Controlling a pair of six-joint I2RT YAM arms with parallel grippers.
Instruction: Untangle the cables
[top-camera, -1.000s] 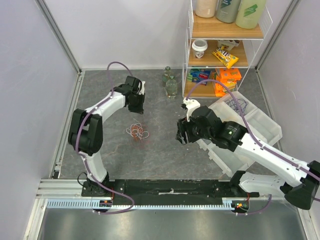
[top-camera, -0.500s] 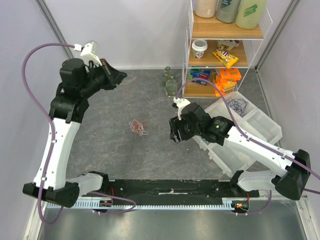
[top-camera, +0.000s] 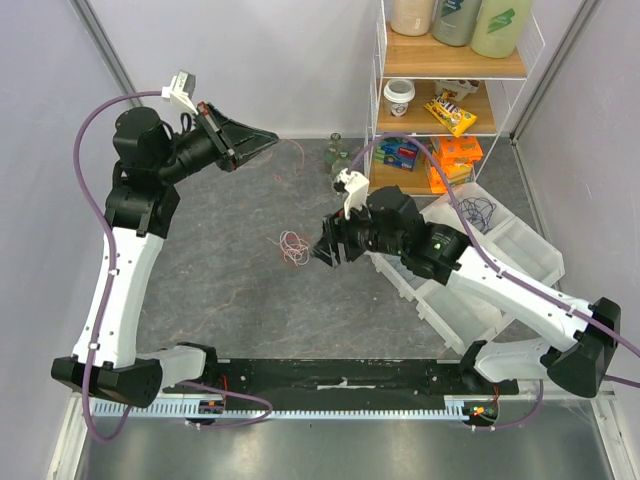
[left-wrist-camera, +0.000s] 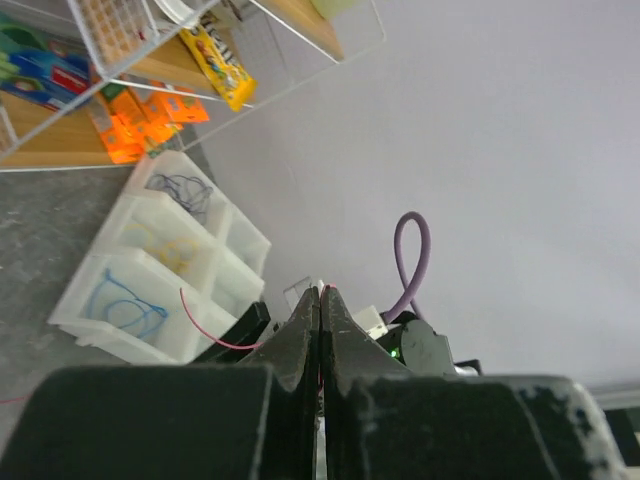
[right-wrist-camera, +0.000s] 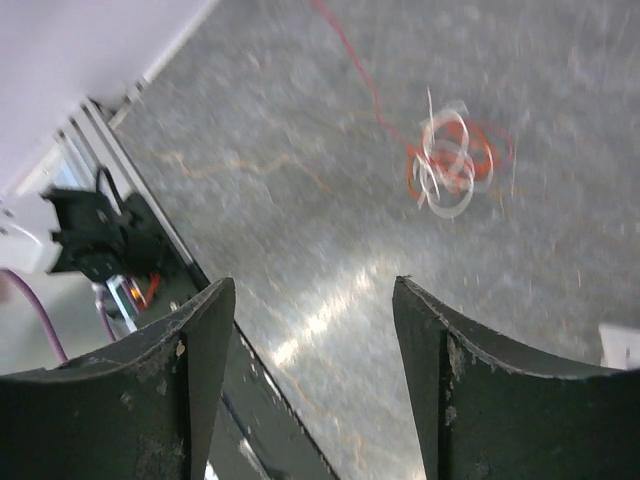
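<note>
The tangle of orange, white and red cables lies on the grey table, just beside the right gripper at its 9 o'clock in the top view. That gripper hangs well above the table with its jaws spread wide and nothing between them. In its wrist view the tangle sits beyond the fingertips, toward 1 o'clock and clear of both.

The left gripper is raised high, pointing toward 3 o'clock. Its jaws are pressed together on the end of a thin red cable. The strand runs from the pinch down to the tangle, which lies at the gripper's 5 o'clock, well apart.

Edges:
- White bins lie under and beside the right arm, at 3 o'clock of the tangle. One compartment holds a purple cable, and others a blue cable and a yellow cable.
- Two bottles stand at the tangle's 1 o'clock, just left of the wire shelf.
- The back wall is at 12 o'clock and the left wall at 9 o'clock.
- The black rail with the arm bases runs along 6 o'clock.

Bare table opens from the tangle's 6 o'clock round to 11 o'clock
</note>
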